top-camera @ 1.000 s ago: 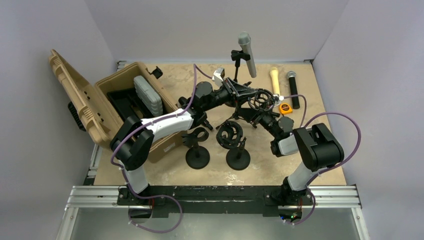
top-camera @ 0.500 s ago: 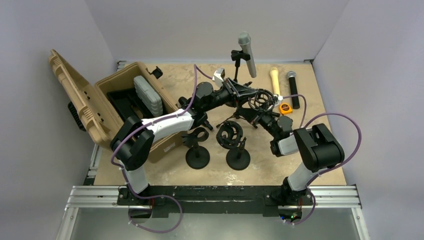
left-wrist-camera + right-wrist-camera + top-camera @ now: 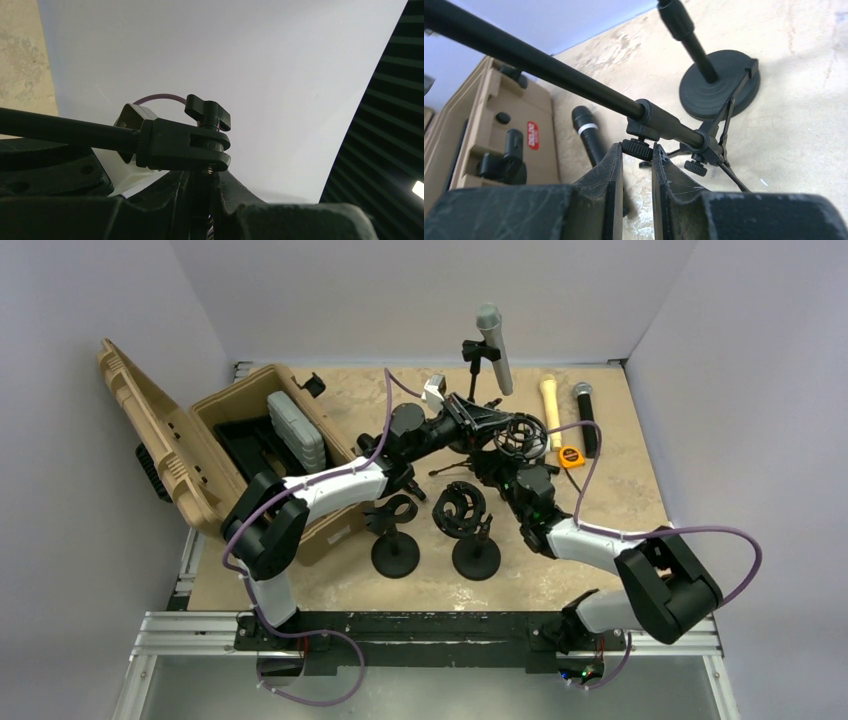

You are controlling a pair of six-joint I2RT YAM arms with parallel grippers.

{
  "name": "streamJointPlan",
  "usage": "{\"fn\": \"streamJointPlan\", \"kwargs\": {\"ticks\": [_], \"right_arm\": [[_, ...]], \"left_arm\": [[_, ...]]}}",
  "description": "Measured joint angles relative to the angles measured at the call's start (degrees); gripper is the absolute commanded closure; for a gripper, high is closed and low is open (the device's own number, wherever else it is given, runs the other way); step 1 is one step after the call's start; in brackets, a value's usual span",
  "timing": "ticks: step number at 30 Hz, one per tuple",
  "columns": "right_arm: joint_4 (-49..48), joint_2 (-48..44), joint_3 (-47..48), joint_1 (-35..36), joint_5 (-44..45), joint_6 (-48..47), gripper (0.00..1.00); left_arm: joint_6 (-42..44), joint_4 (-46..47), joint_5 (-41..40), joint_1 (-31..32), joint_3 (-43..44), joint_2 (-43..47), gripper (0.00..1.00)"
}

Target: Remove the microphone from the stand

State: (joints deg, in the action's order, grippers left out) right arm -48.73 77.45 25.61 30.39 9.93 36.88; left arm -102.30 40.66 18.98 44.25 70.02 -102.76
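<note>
We see the grey microphone point(image 3: 495, 348) at 12 o'clock on the table point(image 3: 640, 495), near the far edge. It sits in the clip on top of the black stand point(image 3: 475, 350), tilted, with its head at the far end. Both arms reach to another stand from the 6 o'clock side, and the microphone is apart from both grippers. The left gripper point(image 3: 202, 176) has its jaws drawn close together. They pinch the thin threaded stem of the stand under the joint block, where a rod enters and a wing knob sits on top. The right gripper point(image 3: 637, 150) has its jaws almost together as well, and they pinch the stand at a small ribbed screw under the collar of the rod, near the folding legs. An open tan case point(image 3: 215, 455) lies at 9 o'clock. Two small stands point(image 3: 435, 540) with round bases stand side by side toward 6 o'clock. At 1 o'clock a beige microphone point(image 3: 549, 400) and a black microphone point(image 3: 586, 418) lie flat, with a yellow tape measure point(image 3: 571, 456) just beside them.
</note>
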Motion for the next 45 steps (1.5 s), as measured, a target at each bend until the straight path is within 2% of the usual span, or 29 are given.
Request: {"fn": "streamJointPlan", "kwargs": {"ticks": [4,8,9,11,14,16,18,24,33,40,45], "right_arm": [[5.81,-0.07,3.08,2.54,7.32,0.72,1.00],[10.10,-1.53,4.07,3.23,8.85,2.01,1.00],[11.41,-2.40,4.07,3.37,8.59,2.27,0.93],[13.99,-4.31,4.04,3.43,7.96,2.54,0.70],[17.40,-7.04,4.04,3.41,6.62,3.10,0.50],[18.95,-9.05,3.96,3.45,5.07,3.41,0.43],[20.98,-11.80,3.56,3.19,3.37,4.09,0.40],[25.90,-20.00,0.44,-1.22,-0.74,5.40,0.34],[29.70,-24.74,-1.99,-3.52,-5.97,7.54,0.33],[32.94,-27.63,-3.39,-5.31,-6.10,10.62,0.33],[33.86,-26.36,-3.87,-7.65,-6.73,11.08,0.33]], "left_arm": [[-0.39,-0.02,-0.04,-0.26,0.00,0.00,0.86],[-0.81,-0.02,-0.04,-0.31,0.00,0.00,0.86],[-1.14,0.00,0.07,-0.24,-0.02,0.00,0.86],[-1.84,0.44,0.31,-0.13,-0.02,0.00,0.85],[-2.60,0.98,0.61,0.28,-0.07,0.00,0.72],[-3.26,0.81,1.05,0.68,-0.26,0.00,0.60],[-3.43,0.66,1.55,1.18,-0.55,0.00,0.55],[-2.32,0.22,3.28,1.66,-0.57,0.35,0.44],[3.15,-5.09,5.88,1.73,-2.14,1.09,0.37],[12.31,-13.97,6.95,0.68,-2.49,6.40,0.32],[19.21,-21.07,8.74,-0.92,-2.03,9.66,0.31]]}}
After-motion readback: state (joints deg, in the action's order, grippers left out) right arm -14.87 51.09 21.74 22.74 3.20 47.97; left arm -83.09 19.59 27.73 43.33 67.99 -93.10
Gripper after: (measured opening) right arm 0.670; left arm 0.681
